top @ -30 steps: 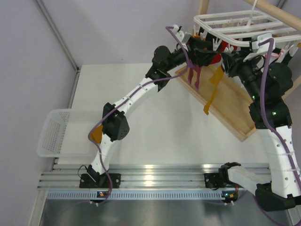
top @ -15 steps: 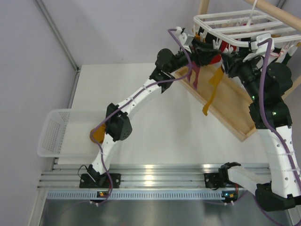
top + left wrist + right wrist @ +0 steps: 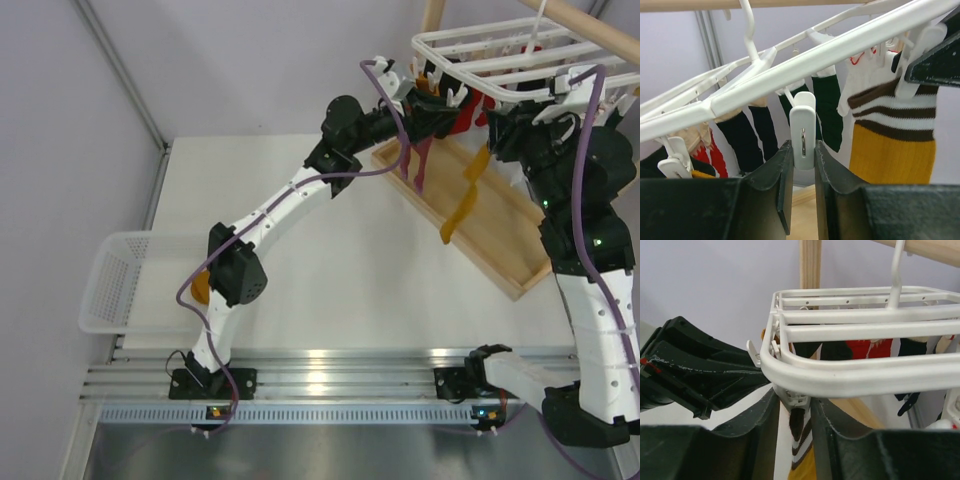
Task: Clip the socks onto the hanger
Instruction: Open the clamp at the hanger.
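The left tool (image 3: pixel 802 152) is clenched on a white clip (image 3: pixel 802 122) dangling under the hanger (image 3: pixel 840 47). The right tool (image 3: pixel 793 407) is on a white clip with the striped top of a yellow sock (image 3: pixel 463 203) in it, just beneath the hanger's corner, the rest hanging down.

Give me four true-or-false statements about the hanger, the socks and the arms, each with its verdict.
1. The left gripper has its fingers pressed on both sides of a white clip that dangles from the hanger. True.
2. The white mesh basket hangs from the hanger. False: it stands on the table, far to the left.
3. A mustard sock dangles above the wooden tray. True.
4. The hanger lies flat on the table. False: it hangs by its hook from a wooden pole.
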Robot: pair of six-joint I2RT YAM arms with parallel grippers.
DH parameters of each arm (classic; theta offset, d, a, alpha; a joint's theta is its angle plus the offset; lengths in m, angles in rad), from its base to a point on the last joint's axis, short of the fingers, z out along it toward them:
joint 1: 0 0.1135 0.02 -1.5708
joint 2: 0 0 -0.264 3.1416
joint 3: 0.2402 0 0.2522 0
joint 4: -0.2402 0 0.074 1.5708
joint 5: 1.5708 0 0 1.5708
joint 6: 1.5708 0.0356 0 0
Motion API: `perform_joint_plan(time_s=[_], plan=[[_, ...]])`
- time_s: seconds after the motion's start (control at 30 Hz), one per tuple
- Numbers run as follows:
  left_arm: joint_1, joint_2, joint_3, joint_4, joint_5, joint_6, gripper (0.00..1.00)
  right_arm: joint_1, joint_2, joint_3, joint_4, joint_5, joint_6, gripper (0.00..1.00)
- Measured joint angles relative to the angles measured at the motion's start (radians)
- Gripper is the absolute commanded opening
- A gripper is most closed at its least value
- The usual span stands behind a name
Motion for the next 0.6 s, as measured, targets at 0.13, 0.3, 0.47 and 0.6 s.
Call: perform_joint_plan(time_s=[0.13, 0.3, 0.47, 0.6], plan=[[-0.002, -0.038, 0.005, -0.069, -0.013, 0.066, 0.00, 0.000, -0.003, 0.023, -0.050, 0.000, 0.034, 0.43], [-0.002, -0.044, 0.012, -0.116, -0.020, 0.118, 0.00, 0.000, -0.031, 0.031, -0.097, -0.049, 0.067, 0.46], [-0.002, -0.044, 0.012, -0.152, -0.020, 0.152, 0.00, 0.000, -0.086, 0.035, -0.098, -0.169, 0.117, 0.43], [-0.004, -0.044, 0.013, -0.164, -0.020, 0.177, 0.00, 0.000, -0.096, 0.064, -0.070, -0.303, 0.182, 0.42]])
